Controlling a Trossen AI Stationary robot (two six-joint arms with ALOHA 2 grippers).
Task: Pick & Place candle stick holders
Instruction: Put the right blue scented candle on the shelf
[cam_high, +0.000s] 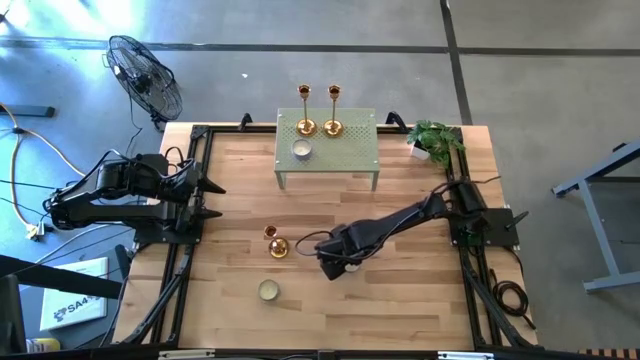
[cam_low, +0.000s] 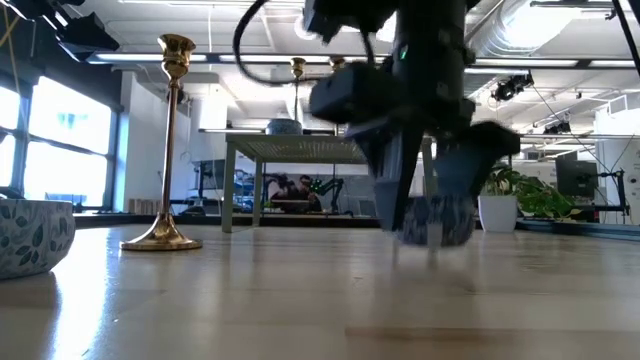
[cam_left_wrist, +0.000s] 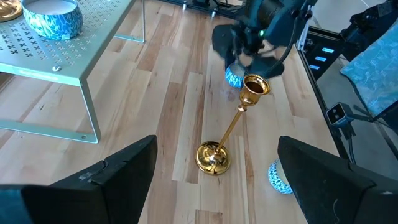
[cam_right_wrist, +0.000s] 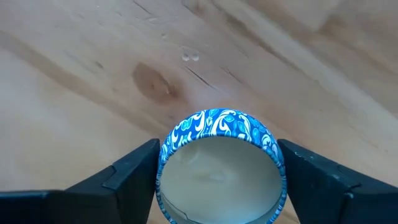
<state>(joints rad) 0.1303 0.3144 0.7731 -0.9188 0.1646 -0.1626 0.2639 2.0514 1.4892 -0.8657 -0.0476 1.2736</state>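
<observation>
Right claw (cam_low: 420, 215) blurred in low view, blue patterned bowl (cam_right_wrist: 219, 171) cut off by wrist picture's edge; grip contact made.

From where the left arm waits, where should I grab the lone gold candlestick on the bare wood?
Take the candlestick by its thin stem, above the flared base, with the left claw coming in level from its own side. It stands upright, so the stem fits between the fingers.

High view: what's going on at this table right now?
The right gripper is down on the table with its fingers either side of a blue patterned tin, gripping it. One gold candlestick stands beside it on the wood; two more stand on the green shelf with another tin. The left gripper waits open at the table's left edge.
</observation>
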